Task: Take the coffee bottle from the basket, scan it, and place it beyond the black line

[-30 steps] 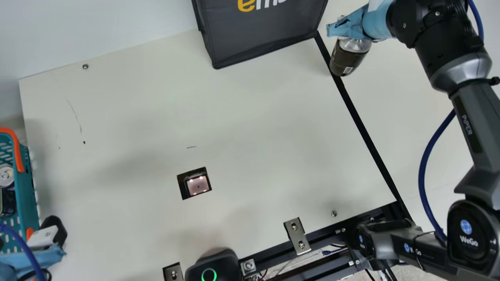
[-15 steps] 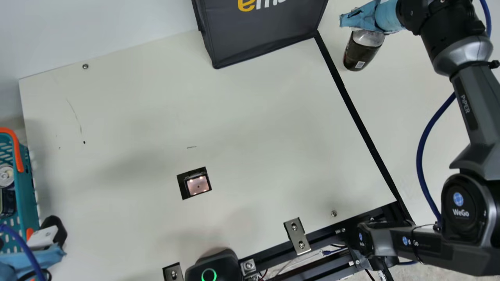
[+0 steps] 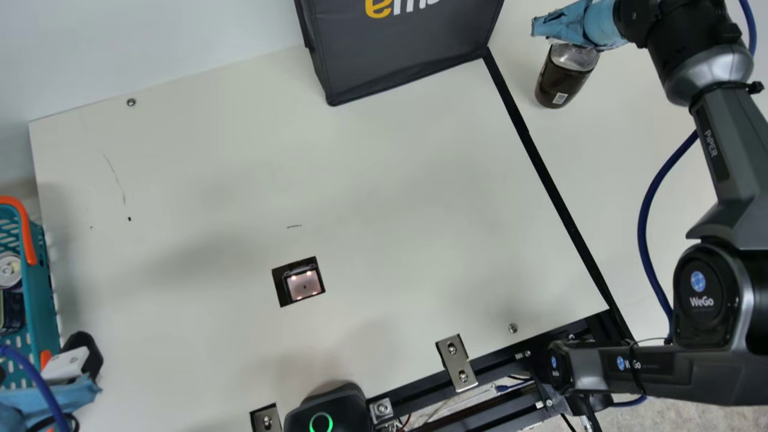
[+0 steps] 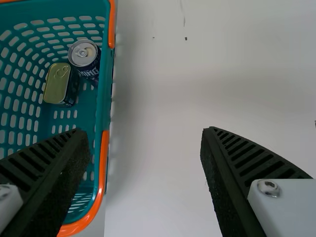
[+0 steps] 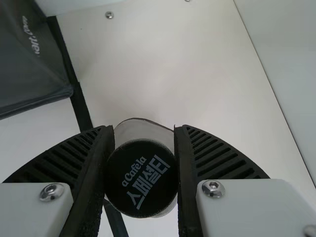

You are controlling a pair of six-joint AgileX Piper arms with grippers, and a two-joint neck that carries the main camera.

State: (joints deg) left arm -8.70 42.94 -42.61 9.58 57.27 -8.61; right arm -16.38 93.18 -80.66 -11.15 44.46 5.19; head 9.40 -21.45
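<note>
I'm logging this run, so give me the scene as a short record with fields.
bottle: between the fingers of the right end effector
bottle side: right of the black line, main view
table contact: cannot tell
left end effector: open, near basket
basket contents: round can, flat tin
scan window: lit
bag: dark, by the line

Clock directions are from the main view's centre. I have a broad passage over the tabletop, between the basket at 9 o'clock and the black line at 3 o'clock. Obstacles: bag at 12; bottle in my right gripper at 2, near the bag; right arm at 3; metal bracket at 5; left gripper at 8, one finger over the basket.
</note>
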